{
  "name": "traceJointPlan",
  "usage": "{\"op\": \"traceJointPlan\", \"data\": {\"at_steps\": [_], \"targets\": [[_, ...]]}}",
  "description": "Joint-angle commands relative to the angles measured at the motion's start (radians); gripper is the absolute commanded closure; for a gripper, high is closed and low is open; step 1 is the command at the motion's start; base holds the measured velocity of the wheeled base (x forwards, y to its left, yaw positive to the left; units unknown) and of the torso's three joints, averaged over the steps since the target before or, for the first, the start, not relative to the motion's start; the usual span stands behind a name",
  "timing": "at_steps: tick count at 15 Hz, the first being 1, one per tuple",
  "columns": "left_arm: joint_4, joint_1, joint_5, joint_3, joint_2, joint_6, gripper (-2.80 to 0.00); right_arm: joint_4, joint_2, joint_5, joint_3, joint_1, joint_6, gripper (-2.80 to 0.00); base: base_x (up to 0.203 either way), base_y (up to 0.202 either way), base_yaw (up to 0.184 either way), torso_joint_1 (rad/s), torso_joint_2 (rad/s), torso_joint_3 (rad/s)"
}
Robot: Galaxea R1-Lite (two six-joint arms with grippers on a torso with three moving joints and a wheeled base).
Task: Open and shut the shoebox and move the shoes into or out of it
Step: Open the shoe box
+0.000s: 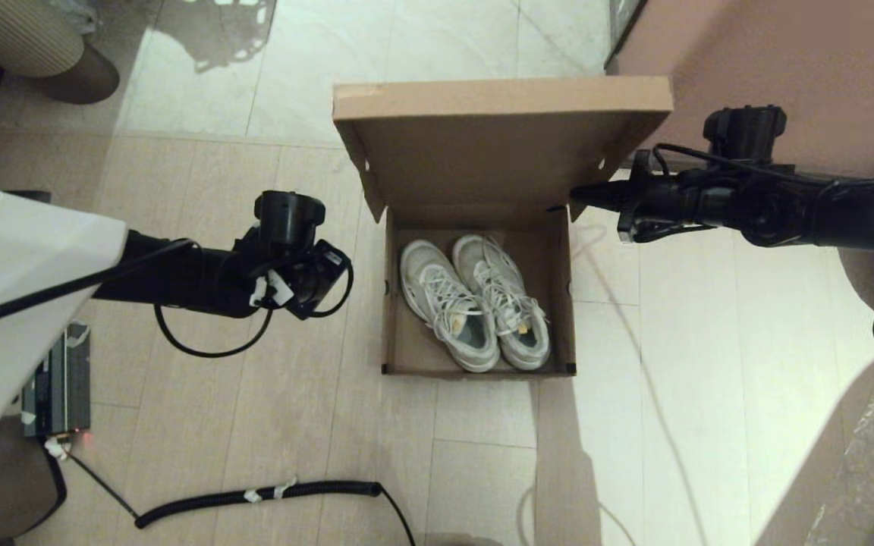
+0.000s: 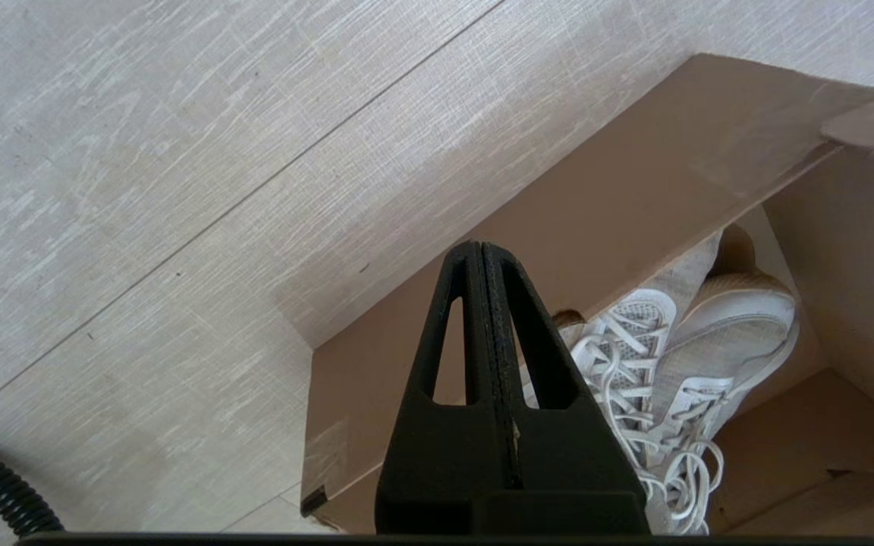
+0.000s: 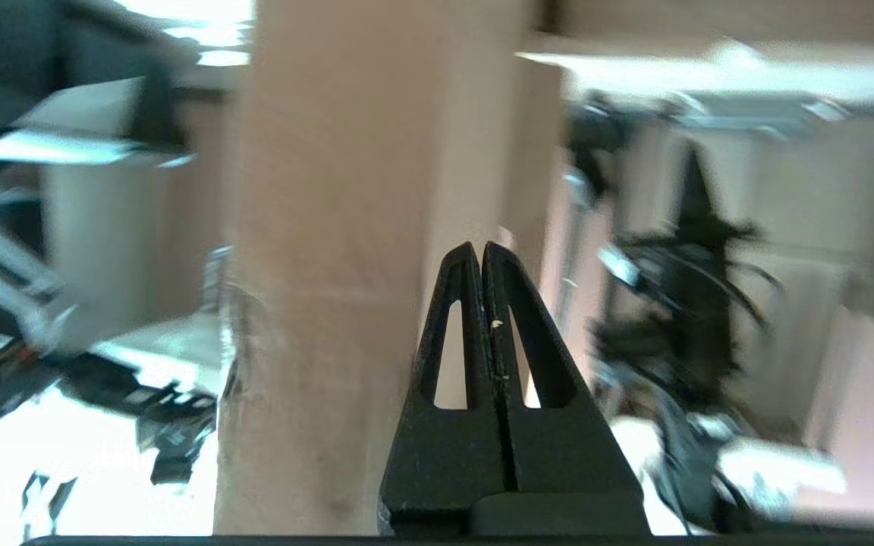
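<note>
A pale wood-look floor (image 1: 255, 318) with a strip of glossy tile beyond fills the head view; on it stands the brown cardboard shoebox (image 1: 399, 334), its flap lid (image 1: 498, 144) raised upright at the far side. Inside, the shoes (image 1: 475, 303) lie side by side, toes toward the lid, white laces loose, greyish insoles showing. The left gripper (image 1: 323, 277) hangs left of the box, level with its middle and pointing downward, clear of the cardboard. The right gripper (image 1: 585, 197) reaches in from the right, its tip at the lid's lower right corner by the hinge. A coiled black cable (image 1: 255, 497) lies on the floor nearer the robot, and a pinkish-brown cabinet (image 1: 786, 68) stands at the far right.

From the left wrist, the left gripper (image 2: 482, 254) has its fingers pressed together, holding nothing, above the box's (image 2: 634, 182) near wall, the shoes (image 2: 680, 356) beyond.

From the right wrist, the right gripper (image 3: 481, 254) also has its fingers together and empty, with a blurred band of cardboard (image 3: 331, 265) just ahead.
</note>
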Motion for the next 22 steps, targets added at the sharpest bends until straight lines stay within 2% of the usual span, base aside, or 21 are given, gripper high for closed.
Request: {"op": "traceJointPlan", "data": {"at_steps": [1, 3, 5, 7, 8, 9, 10, 12, 13, 14, 15, 16, 17, 19, 20, 22], "targets": [[-0.001, -0.002, 0.003, 0.008, 0.003, -0.005, 0.00, -0.154, 0.041, -0.104, -0.004, 0.001, 0.032, 0.00, 0.000, 0.000, 0.000, 0.000, 0.00, 0.000], [-0.001, -0.002, 0.004, 0.016, 0.000, -0.005, 0.00, -0.288, 0.076, -0.182, -0.004, 0.001, 0.036, 0.00, 0.000, 0.000, 0.000, 0.000, 0.00, 0.000], [-0.001, -0.001, 0.005, 0.029, -0.006, -0.005, 0.00, -0.363, 0.098, -0.213, -0.002, 0.001, 0.030, 0.00, 0.000, 0.000, 0.000, 0.000, 0.00, 0.000], [-0.003, -0.002, 0.007, 0.051, -0.007, -0.005, 0.00, -0.354, 0.093, -0.201, 0.001, 0.005, -0.010, 0.00, 0.000, 0.000, 0.000, 0.000, 0.00, 0.000], [-0.004, -0.004, 0.008, 0.058, -0.008, -0.005, 0.00, -0.332, 0.081, -0.189, 0.014, 0.013, -0.072, 0.00, 0.000, 0.000, 0.000, 0.000, 0.00, 0.000], [-0.002, -0.010, 0.009, 0.058, -0.011, -0.004, 0.00, -0.292, 0.066, -0.174, 0.033, 0.026, -0.173, 0.00, 0.000, 0.000, 0.000, 0.000, 0.00, 0.000], [0.000, -0.014, 0.011, 0.058, -0.019, 0.001, 0.00, -0.248, 0.051, -0.168, 0.062, 0.045, -0.328, 0.00, 0.000, 0.000, 0.000, 0.000, 0.00, 0.000], [0.001, -0.017, 0.014, 0.090, -0.055, 0.004, 0.00, -0.144, 0.007, -0.201, 0.159, 0.099, -0.770, 0.00, 0.000, 0.000, 0.000, 0.000, 0.00, 0.000], [0.002, -0.019, 0.021, 0.134, -0.080, 0.009, 0.00, -0.082, -0.022, -0.264, 0.216, 0.134, -1.017, 0.00, 0.000, 0.000, 0.000, 0.000, 0.00, 0.000], [0.002, -0.022, 0.033, 0.194, -0.107, 0.026, 0.00, 0.000, -0.059, -0.361, 0.277, 0.174, -1.271, 0.00, 0.000, 0.000, 0.000, 0.000, 0.00, 0.000], [-0.001, -0.026, 0.045, 0.257, -0.136, 0.048, 0.00, 0.092, -0.101, -0.485, 0.342, 0.220, -1.487, 0.00, 0.000, 0.000, 0.000, 0.000, 0.00, 0.000], [-0.005, -0.030, 0.056, 0.326, -0.173, 0.071, 0.00, 0.163, -0.144, -0.616, 0.427, 0.276, -1.628, 0.00, 0.000, 0.000, 0.000, 0.000, 0.00, 0.000], [-0.007, -0.033, 0.064, 0.392, -0.222, 0.095, 0.00, 0.209, -0.180, -0.703, 0.506, 0.350, -1.697, 0.00, 0.000, 0.000, 0.000, 0.000, 0.00, 0.000], [-0.011, -0.033, 0.071, 0.510, -0.316, 0.150, 0.00, 0.217, -0.214, -0.794, 0.630, 0.453, -1.720, 0.00, 0.000, 0.000, 0.000, 0.000, 0.00, 0.000], [-0.012, -0.030, 0.074, 0.566, -0.364, 0.172, 0.00, 0.151, -0.206, -0.863, 0.676, 0.484, -1.726, -2.80, 0.000, 0.000, 0.000, 0.000, 0.00, 0.000], [-0.013, -0.027, 0.076, 0.670, -0.431, 0.190, 0.00, 0.038, -0.128, -1.009, 0.707, 0.512, -1.736, -2.80, 0.000, 0.000, 0.000, 0.000, 0.00, 0.000]]}}
